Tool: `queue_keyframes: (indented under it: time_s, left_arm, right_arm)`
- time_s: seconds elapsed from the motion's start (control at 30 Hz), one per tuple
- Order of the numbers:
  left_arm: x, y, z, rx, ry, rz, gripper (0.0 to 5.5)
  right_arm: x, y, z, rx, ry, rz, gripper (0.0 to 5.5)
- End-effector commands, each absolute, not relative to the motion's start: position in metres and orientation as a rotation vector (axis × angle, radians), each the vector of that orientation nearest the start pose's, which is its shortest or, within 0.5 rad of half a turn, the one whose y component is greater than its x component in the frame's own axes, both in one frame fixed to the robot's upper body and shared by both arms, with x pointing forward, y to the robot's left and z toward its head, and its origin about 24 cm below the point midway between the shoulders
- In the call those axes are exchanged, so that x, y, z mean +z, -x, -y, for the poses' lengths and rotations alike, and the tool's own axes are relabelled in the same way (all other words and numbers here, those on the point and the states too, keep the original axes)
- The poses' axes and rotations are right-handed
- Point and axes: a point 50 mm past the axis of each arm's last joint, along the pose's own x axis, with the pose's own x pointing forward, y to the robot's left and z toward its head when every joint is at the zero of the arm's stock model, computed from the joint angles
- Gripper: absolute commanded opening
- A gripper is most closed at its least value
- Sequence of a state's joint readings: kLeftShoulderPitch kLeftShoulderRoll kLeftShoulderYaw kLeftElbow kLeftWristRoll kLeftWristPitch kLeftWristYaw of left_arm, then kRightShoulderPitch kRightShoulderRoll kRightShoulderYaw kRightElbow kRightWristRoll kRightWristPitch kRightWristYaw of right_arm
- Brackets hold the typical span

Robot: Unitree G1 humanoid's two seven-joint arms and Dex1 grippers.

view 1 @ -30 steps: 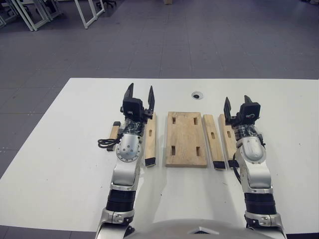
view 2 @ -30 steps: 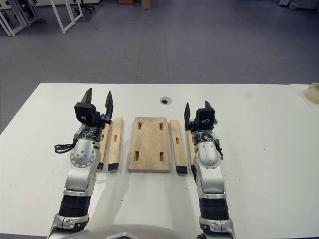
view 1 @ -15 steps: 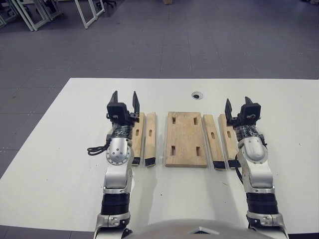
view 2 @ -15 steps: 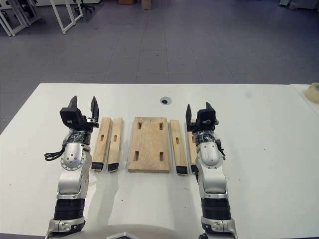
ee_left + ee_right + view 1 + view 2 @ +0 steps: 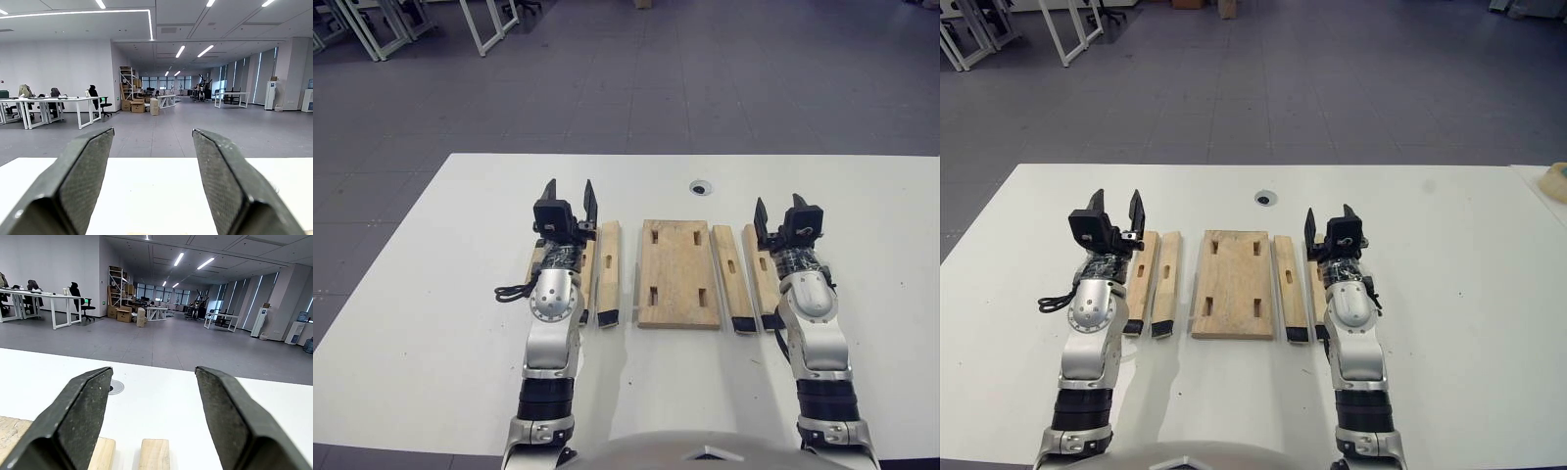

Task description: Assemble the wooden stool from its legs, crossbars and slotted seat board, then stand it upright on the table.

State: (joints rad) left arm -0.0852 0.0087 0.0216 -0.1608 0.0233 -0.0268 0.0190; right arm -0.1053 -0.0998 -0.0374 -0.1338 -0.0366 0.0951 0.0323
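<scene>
Left hand (image 5: 1117, 201), fingers wide, has shifted inward, partly hiding the outer leg (image 5: 1143, 279)

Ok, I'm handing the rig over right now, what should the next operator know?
Left claw: open, empty, raised by the left wooden pieces beside the seat board.
Right claw: open, empty, raised over the right wooden pieces, near their far ends.
Done: nothing joined; all parts lie flat on the table.
Left: the whole assembly, then stand the stool upright.
</scene>
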Motion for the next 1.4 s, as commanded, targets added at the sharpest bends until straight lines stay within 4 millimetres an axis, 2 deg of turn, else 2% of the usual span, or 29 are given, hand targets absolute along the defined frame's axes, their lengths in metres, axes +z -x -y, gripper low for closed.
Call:
queue_keyframes:
  time_s: [0.03,0.33,0.5,0.67,0.73,0.9,1.13,1.23,1.4]
  left_arm:
    - [0.104,-0.268,-0.146,0.010,-0.019,0.269,2.98]
    - [0.104,-0.268,-0.146,0.012,-0.017,0.270,2.98]
    - [0.105,-0.268,-0.148,0.013,-0.022,0.269,2.98]
    - [0.104,-0.267,-0.149,0.015,-0.025,0.261,2.98]
    - [0.104,-0.266,-0.149,0.021,-0.024,0.261,2.98]
    - [0.102,-0.265,-0.149,0.026,-0.023,0.255,2.98]
    - [0.101,-0.264,-0.150,0.027,-0.023,0.250,2.98]
    - [0.101,-0.265,-0.150,0.025,-0.023,0.250,3.01]
    - [0.102,-0.266,-0.149,0.026,-0.015,0.251,3.01]
  right_arm:
    - [0.092,-0.273,0.169,0.018,0.142,0.131,3.10]
    - [0.092,-0.273,0.171,0.011,0.145,0.131,3.10]
    - [0.086,-0.266,0.191,-0.039,0.167,0.097,3.10]
    - [0.056,-0.238,0.235,-0.056,0.193,-0.060,3.10]
    - [0.046,-0.230,0.244,-0.044,0.180,-0.120,3.10]
    - [0.018,-0.215,0.246,0.025,0.122,-0.268,3.10]
    - [0.003,-0.212,0.242,0.025,0.027,-0.372,3.10]
    - [-0.001,-0.208,0.239,0.038,-0.007,-0.430,2.54]
    - [-0.011,-0.200,0.242,-0.002,0.055,-0.513,1.54]
